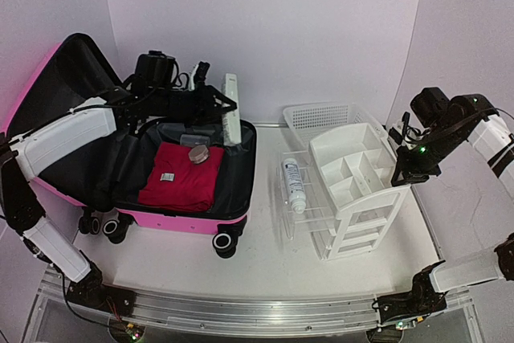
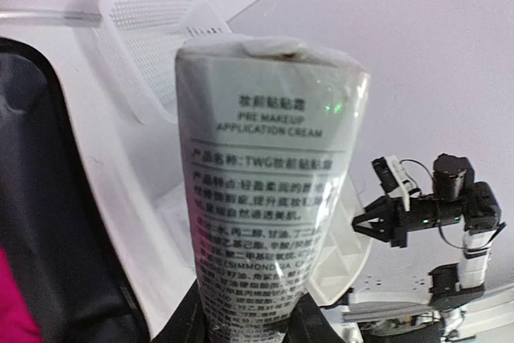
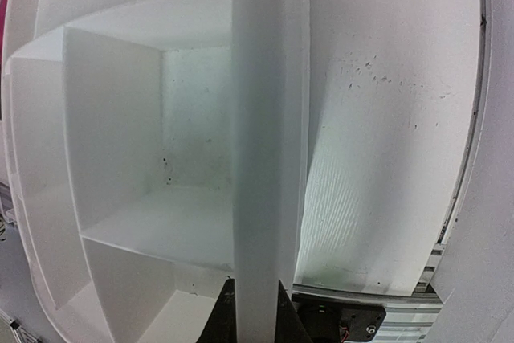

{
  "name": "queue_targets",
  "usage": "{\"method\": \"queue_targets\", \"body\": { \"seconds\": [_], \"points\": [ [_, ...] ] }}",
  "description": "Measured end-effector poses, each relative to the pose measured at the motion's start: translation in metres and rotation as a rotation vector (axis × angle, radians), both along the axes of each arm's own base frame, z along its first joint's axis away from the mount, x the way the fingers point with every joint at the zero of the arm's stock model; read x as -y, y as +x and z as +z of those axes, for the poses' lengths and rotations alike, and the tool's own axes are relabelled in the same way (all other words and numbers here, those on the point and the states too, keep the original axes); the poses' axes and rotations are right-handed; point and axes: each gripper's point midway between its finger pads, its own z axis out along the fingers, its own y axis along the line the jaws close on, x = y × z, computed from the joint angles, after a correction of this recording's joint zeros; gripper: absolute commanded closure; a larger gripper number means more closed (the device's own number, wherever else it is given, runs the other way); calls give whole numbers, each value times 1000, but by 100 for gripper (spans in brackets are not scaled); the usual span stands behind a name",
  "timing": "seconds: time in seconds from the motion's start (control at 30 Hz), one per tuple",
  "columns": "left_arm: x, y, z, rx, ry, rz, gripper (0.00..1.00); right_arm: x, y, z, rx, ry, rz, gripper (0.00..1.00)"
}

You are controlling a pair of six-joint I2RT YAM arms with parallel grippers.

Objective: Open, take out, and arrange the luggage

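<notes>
Luggage [image 1: 193, 221]: hot-pink case lying open on the left half of the counter [image 1: 265, 267], lid propped up at the back left, wheels toward the near edge.
Room: white counter with plain pale walls [image 1: 265, 30] behind and at both sides.
Inside the case: folded red garment [image 1: 183, 176] with a small round item [image 1: 199, 154] on top.
Left gripper [image 1: 218, 106]: clamped on a white cream tube [image 1: 231, 110], held above the case's far right corner.
Right gripper [image 1: 399, 173]: closed on the right wall of the white drawer organizer [image 1: 353, 174].
Neighbours: mesh basket [image 1: 321, 114] just behind the organizer; bottle [image 1: 293, 185] lying just left of it.
Open room: bare counter in front of case and organizer, up to the near rail [image 1: 241, 304].
</notes>
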Motion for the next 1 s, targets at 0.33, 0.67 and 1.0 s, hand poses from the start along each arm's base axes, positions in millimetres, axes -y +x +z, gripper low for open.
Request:
{"method": "queue_targets", "body": {
  "seconds": [0.33, 0.67, 1.0],
  "points": [
    [110, -66, -61, -373, -38, -1, 75, 0, 0, 0, 0, 3, -3, 100],
    [154, -82, -103, -484, 1, 45, 62, 0, 0, 0, 0, 3, -3, 100],
    [167, -81, -112, -469, 14, 27, 40, 0, 0, 1, 1, 3, -3, 100]
  ]
}}
